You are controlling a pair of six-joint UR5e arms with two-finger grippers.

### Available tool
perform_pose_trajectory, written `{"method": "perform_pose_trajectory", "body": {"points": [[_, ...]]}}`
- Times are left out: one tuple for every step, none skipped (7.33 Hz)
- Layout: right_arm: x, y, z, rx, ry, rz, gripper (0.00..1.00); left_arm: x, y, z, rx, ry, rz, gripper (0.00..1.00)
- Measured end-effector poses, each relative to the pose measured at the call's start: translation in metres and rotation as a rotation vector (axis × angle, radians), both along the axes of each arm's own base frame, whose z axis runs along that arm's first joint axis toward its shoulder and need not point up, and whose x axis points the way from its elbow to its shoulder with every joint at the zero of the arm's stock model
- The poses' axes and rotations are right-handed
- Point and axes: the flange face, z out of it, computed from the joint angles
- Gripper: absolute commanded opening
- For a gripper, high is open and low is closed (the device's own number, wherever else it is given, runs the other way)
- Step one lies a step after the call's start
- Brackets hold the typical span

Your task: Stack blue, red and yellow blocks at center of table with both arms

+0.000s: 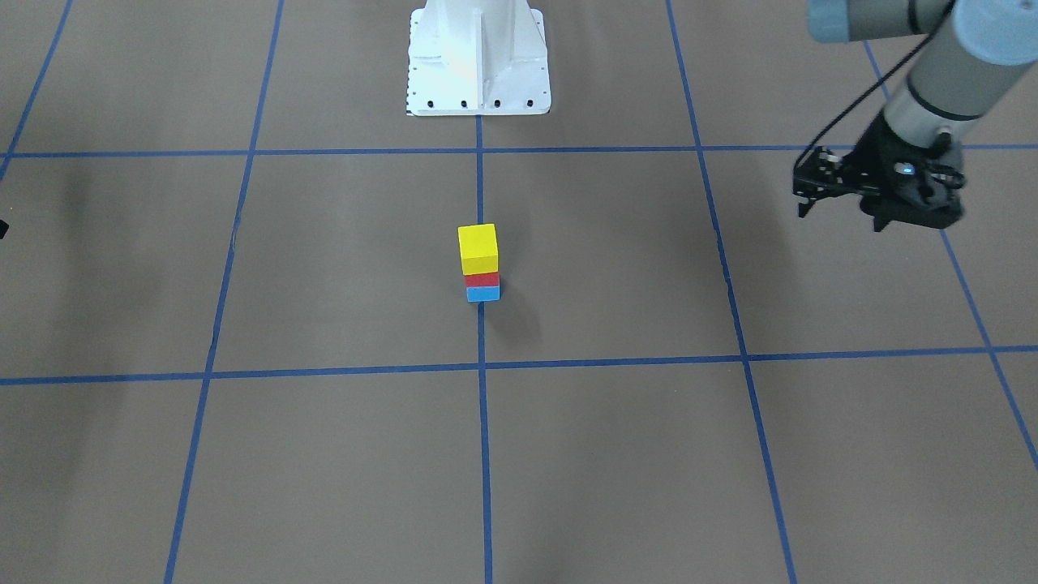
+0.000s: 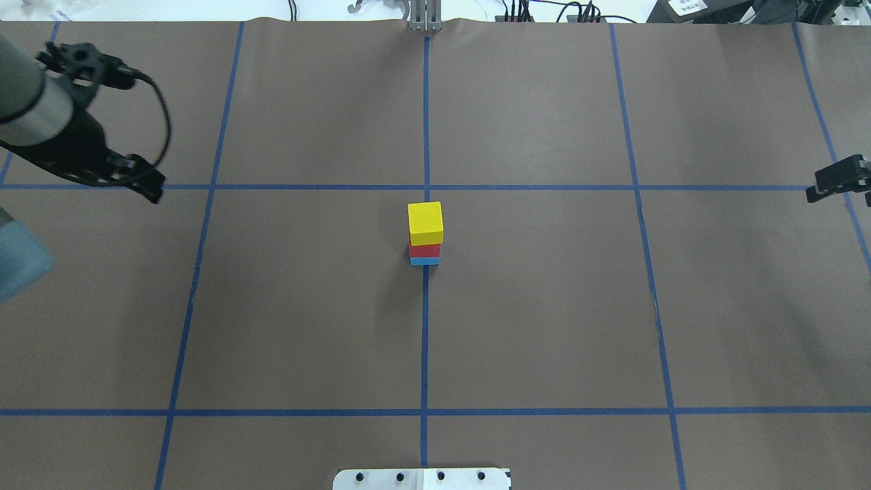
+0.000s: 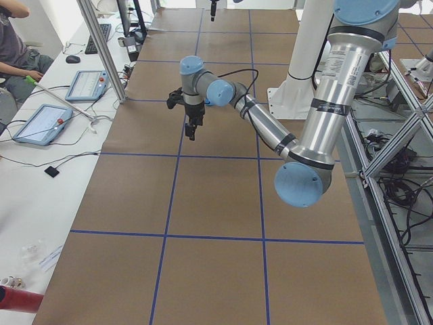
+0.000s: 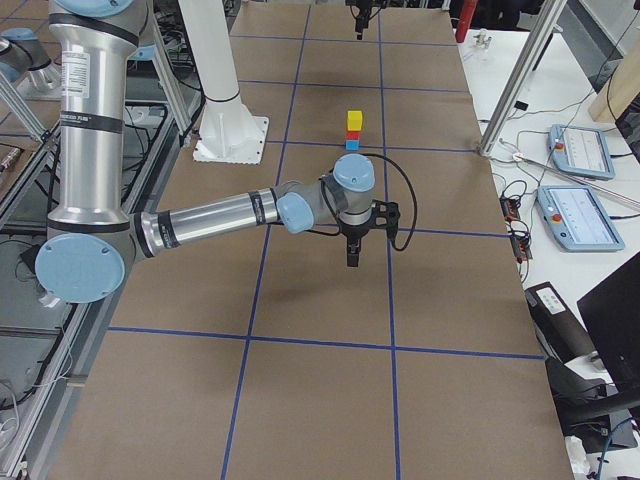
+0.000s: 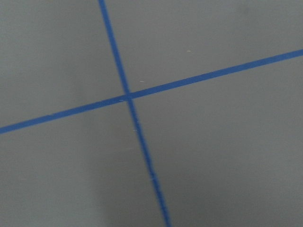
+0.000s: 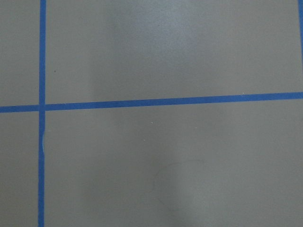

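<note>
While yellow block [image 1: 477, 247] is stacked on red block [image 1: 482, 279] on blue block [image 1: 483, 294], finger spacing of left gripper [image 2: 146, 184] and right gripper [image 2: 833, 182] is fully open.

Overhead view, table [image 2: 544, 306] centre: bottom block [image 2: 424, 261] on middle grid line [image 2: 424, 340], middle block [image 2: 424, 250] on it, top block [image 2: 425, 221] uppermost, left gripper [image 2: 151, 187] at 10 o'clock, right gripper [image 2: 816, 192] at 3 o'clock, pedestal base [image 2: 422, 479] at 6 o'clock, all 3 well apart from the blocks.
</note>
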Motion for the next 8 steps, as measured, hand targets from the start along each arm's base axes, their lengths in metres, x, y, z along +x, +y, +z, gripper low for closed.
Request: {"method": "perform_pose_trajectory", "body": {"points": [[0.016,0.009,0.017,0.009,-0.013,-0.019,1.0,-0.057,-0.018,0.052,-0.024,0.016,0.016,0.99],[0.023,0.012,0.026,0.016,-0.015,-0.034,1.0,-0.107,-0.026,0.096,-0.041,0.035,0.018,0.99],[0.026,0.009,0.026,0.015,-0.015,-0.04,1.0,-0.151,-0.021,0.136,-0.052,0.044,0.007,0.99],[0.029,0.0,0.021,0.0,-0.01,-0.033,1.0,-0.181,-0.01,0.163,-0.062,0.049,-0.011,0.99],[0.033,-0.006,0.016,-0.014,-0.004,-0.024,1.0,-0.196,-0.001,0.178,-0.088,0.051,-0.04,0.99],[0.033,-0.009,0.013,-0.018,0.0,-0.022,1.0,-0.204,0.004,0.185,-0.126,0.052,-0.08,0.99],[0.032,-0.01,0.012,-0.019,0.002,-0.023,1.0,-0.208,0.009,0.19,-0.156,0.052,-0.108,0.99],[0.032,-0.011,0.011,-0.019,0.005,-0.024,1.0,-0.21,0.012,0.194,-0.171,0.051,-0.12,0.99]]}}
